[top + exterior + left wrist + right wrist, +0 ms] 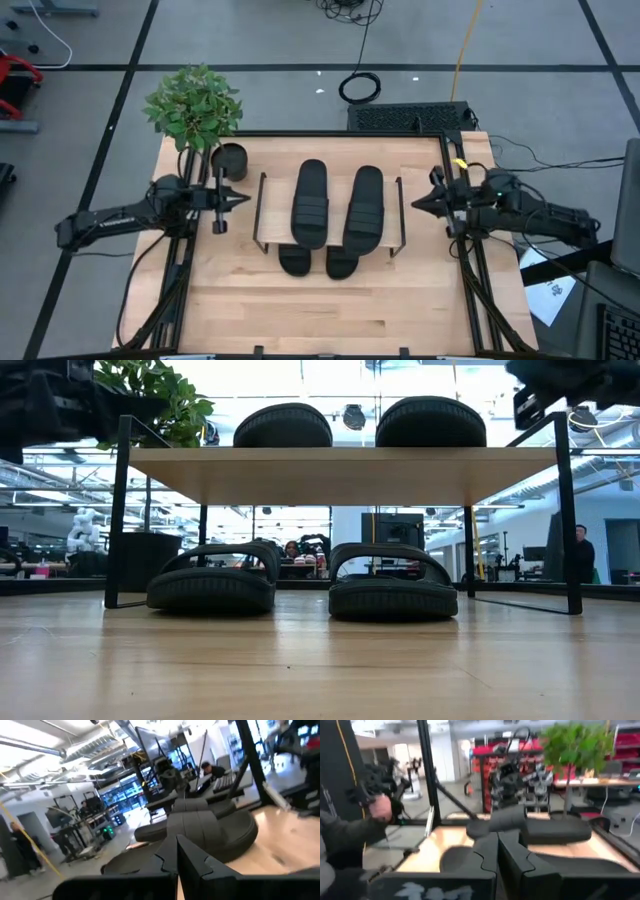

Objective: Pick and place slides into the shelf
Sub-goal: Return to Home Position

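The shelf (330, 170) stands mid-table, with a light top board (340, 475) on thin black side frames. Two black slides (311, 200) (364, 205) lie side by side on the top board. Two more slides (212, 578) (392, 585) rest sole-down on the table under the board, their near ends sticking out. My left gripper (243, 197) is shut and hovers just left of the shelf, pointing at it. My right gripper (416, 203) is shut and hovers just right of the shelf, also pointing at it. Each wrist view shows its shut fingers (177, 857) (497, 851) with slides beyond.
A potted plant (195, 105) with a black pot (229, 158) stands at the far left corner, close behind my left gripper. A dark flat device (410, 117) sits past the far edge. A person's arm (350, 830) shows beyond the table. Bare wood lies nearside of the shelf (330, 310).
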